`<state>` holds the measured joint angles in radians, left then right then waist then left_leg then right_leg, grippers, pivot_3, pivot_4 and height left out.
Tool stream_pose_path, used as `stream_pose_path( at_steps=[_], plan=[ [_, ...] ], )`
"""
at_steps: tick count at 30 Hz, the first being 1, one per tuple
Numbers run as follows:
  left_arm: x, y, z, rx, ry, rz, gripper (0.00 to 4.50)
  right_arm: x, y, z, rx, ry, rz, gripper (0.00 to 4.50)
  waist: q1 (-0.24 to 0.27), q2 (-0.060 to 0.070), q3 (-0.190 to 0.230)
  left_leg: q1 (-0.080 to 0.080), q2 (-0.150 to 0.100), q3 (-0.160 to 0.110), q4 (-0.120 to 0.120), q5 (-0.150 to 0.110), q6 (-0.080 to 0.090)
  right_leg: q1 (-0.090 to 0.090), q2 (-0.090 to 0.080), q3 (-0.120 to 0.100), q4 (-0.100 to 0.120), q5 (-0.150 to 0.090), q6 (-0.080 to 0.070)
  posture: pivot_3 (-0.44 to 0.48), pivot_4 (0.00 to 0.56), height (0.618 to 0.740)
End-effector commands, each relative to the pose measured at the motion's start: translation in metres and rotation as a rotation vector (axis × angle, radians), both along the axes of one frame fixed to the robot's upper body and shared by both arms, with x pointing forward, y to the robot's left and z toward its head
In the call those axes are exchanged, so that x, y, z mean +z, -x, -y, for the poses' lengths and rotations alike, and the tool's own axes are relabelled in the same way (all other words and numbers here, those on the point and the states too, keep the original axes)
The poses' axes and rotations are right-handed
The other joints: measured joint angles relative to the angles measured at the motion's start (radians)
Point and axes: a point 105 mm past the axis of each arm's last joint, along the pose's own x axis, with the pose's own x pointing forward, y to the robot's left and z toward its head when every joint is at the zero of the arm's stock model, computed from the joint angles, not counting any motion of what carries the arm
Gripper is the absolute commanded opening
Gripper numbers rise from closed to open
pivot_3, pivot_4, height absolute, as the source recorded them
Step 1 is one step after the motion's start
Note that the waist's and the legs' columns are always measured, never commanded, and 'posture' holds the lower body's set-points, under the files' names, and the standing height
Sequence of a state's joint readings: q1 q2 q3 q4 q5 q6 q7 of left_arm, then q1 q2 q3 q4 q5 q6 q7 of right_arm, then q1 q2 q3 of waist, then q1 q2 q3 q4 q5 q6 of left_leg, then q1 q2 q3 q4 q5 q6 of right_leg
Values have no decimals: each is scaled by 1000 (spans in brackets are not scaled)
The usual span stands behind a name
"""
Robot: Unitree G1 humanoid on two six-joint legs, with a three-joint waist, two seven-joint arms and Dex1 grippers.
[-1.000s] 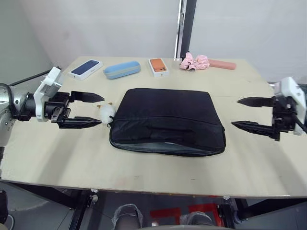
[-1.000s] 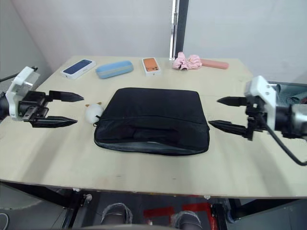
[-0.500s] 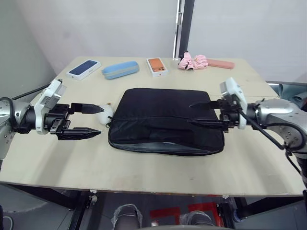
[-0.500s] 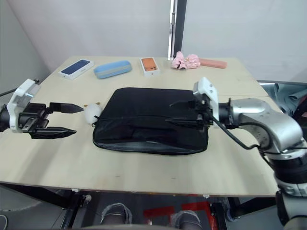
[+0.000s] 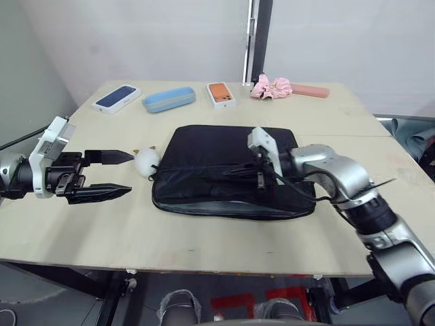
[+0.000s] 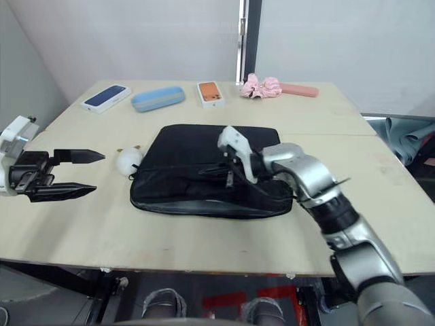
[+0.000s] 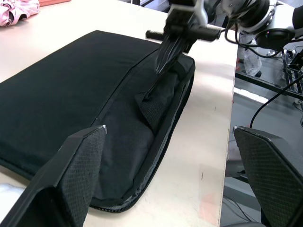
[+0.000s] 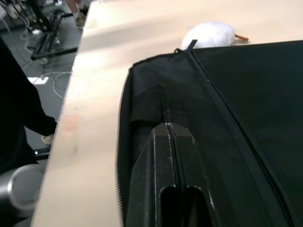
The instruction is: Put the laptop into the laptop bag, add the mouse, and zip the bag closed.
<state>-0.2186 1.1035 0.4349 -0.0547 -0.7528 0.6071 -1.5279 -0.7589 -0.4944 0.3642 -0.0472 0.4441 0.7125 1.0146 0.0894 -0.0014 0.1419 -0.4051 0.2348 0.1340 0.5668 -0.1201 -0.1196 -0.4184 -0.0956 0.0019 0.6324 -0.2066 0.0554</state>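
- The laptop bag (image 5: 231, 170) lies flat mid-table, long axis running 9 to 3 o'clock, its near long edge gaping slightly.
- The right gripper (image 5: 234, 174) rests on the bag's front near that edge, fingers pressed together, apparently holding nothing.
- The left gripper (image 5: 115, 175) hovers at the bag's 9 o'clock, spread wide and empty.

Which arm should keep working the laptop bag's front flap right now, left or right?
Right. The right gripper is already over the laptop bag, fingers together at its front flap. The left gripper hangs open beside the table's left edge, apart from the bag.
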Motion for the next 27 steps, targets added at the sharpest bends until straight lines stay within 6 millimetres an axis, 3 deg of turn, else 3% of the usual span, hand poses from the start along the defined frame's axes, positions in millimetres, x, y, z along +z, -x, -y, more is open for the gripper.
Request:
stream_pose_path(
  at_steps=[1,10,12,15,17,21,27],
  plan=[
    [14,3,-3,8,3,55,4500,-11,-1,-10,45,81,23,29,2,0,0,0,0,0,0,0,0,0,0,0,-1,0,0,0,150,740],
    [18,-2,-7,45,51,61,4500,-30,-25,-8,-26,207,27,29,3,0,0,0,0,-1,2,0,0,0,0,0,2,0,0,0,150,740],
    [18,-7,-13,84,86,58,4500,-36,-29,-4,-41,226,27,29,3,0,0,0,0,-1,3,0,0,1,0,0,3,0,0,0,150,740],
    [21,-21,-31,217,181,32,4500,-28,-28,-3,-30,185,17,29,4,0,0,0,0,-2,7,0,0,1,0,0,7,0,0,0,150,740],
    [14,-30,-41,304,183,-2,4500,-27,-27,-2,-25,182,17,29,4,0,0,0,0,-2,9,0,-1,1,0,0,9,0,0,0,150,740],
    [-35,-51,-77,604,4,-163,4500,-26,-26,-3,-26,190,29,29,4,-1,0,1,0,-3,11,0,-1,1,0,1,12,0,0,0,150,740],
    [-34,-30,-78,637,35,-168,4500,-25,-20,-6,-14,181,28,29,2,-4,-1,-1,2,-4,11,0,-2,0,1,0,10,0,-1,0,150,740]
  ],
)
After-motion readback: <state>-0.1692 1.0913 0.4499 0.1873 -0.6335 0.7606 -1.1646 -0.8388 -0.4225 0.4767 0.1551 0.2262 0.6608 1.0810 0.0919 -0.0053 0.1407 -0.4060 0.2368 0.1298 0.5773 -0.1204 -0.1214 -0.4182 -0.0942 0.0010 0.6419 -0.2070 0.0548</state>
